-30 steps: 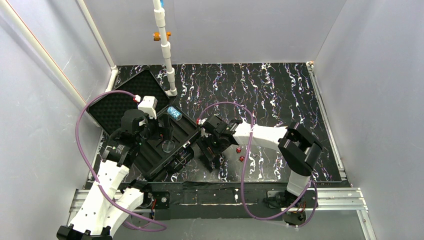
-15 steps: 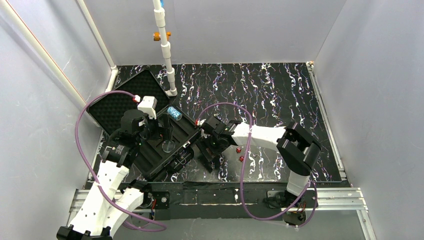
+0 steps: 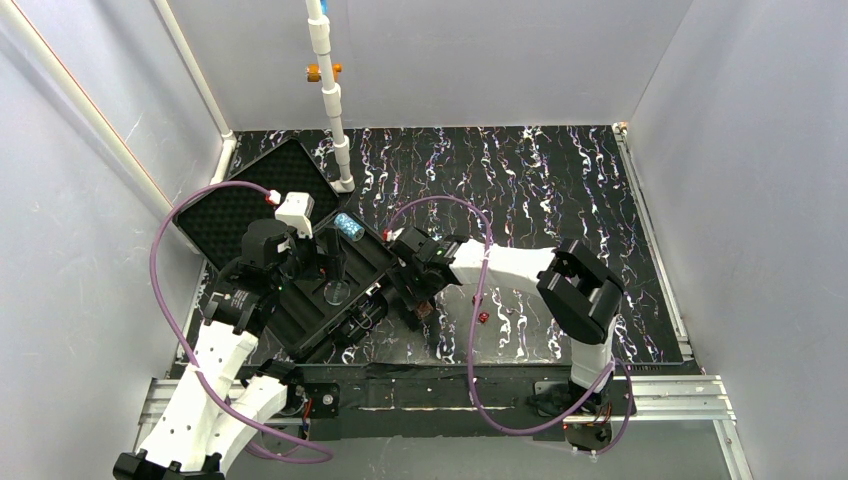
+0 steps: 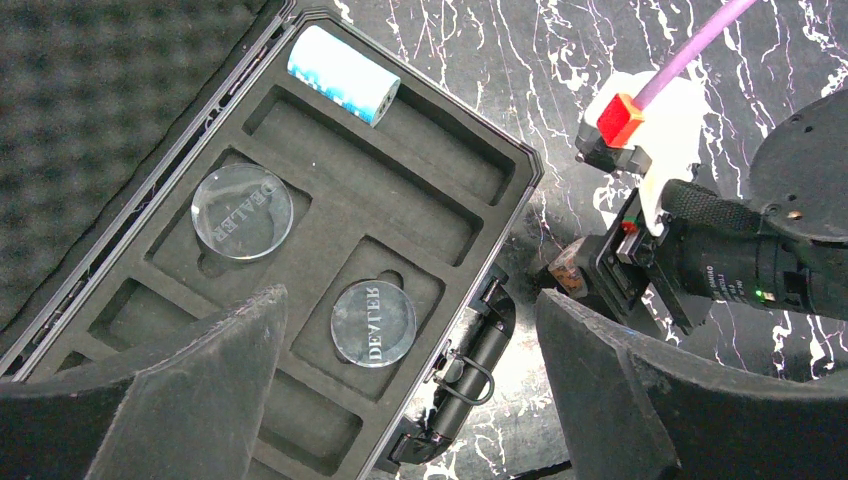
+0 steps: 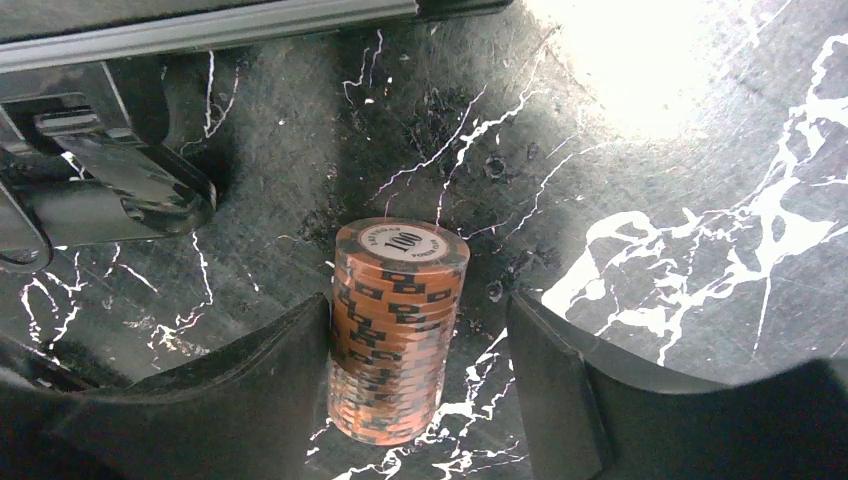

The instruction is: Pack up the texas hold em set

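The black case lies open at the left, with its foam-lined lid (image 3: 250,195) folded back and its foam tray (image 4: 420,200) facing up. A blue-white chip stack (image 4: 343,74) lies in a far slot, and it also shows in the top view (image 3: 347,227). Two clear dealer discs (image 4: 241,211) (image 4: 373,322) rest in the tray. My left gripper (image 4: 410,400) hovers open and empty over the tray's near right edge. A brown chip stack (image 5: 395,330) stands on the table beside the case. My right gripper (image 5: 420,390) is open around it. Its left finger touches the stack and its right finger stands apart.
A red die (image 3: 483,317) lies on the marbled table right of the right gripper. The case's handle and latch (image 5: 110,190) sit just left of the brown stack. A white pole (image 3: 333,100) stands at the back by the lid. Grey walls enclose the table.
My right gripper has moved slightly toward the back and straddles the brown chip stack. The left arm has not moved.
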Robot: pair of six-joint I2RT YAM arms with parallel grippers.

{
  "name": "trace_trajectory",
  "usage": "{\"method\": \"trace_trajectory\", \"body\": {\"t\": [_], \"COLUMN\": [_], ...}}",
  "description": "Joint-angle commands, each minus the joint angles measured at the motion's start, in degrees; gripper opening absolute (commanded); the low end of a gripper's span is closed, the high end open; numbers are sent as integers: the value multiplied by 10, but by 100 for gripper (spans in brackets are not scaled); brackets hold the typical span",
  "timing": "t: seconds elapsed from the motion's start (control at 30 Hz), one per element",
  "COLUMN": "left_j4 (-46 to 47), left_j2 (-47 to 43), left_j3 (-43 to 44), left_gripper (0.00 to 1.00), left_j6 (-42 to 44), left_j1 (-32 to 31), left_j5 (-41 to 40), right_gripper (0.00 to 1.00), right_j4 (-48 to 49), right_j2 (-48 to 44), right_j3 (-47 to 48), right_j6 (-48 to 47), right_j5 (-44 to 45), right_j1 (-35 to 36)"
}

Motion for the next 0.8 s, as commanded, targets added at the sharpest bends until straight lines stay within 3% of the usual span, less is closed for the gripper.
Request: {"method": "trace_trajectory", "body": {"t": [0.0, 0.27, 0.6, 0.77], "left_j4": [-6, -6, -6, -6], "left_j2": [-7, -5, -5, -6], "left_j3": [13, 13, 13, 13], "left_gripper": [93, 93, 93, 93], "left_j6": [8, 8, 8, 8], "left_j1": [-3, -3, -3, -4], "left_j5": [-7, -7, -8, -9], "right_gripper": [70, 57, 26, 17], "right_j4": [-16, -32, -57, -72], "right_j2": [13, 35, 9, -15], "right_j3": [23, 36, 44, 59], "right_j6": [8, 1, -22, -42], "right_j5": [42, 84, 109, 117], "right_j1": [12, 33, 35, 35]}}
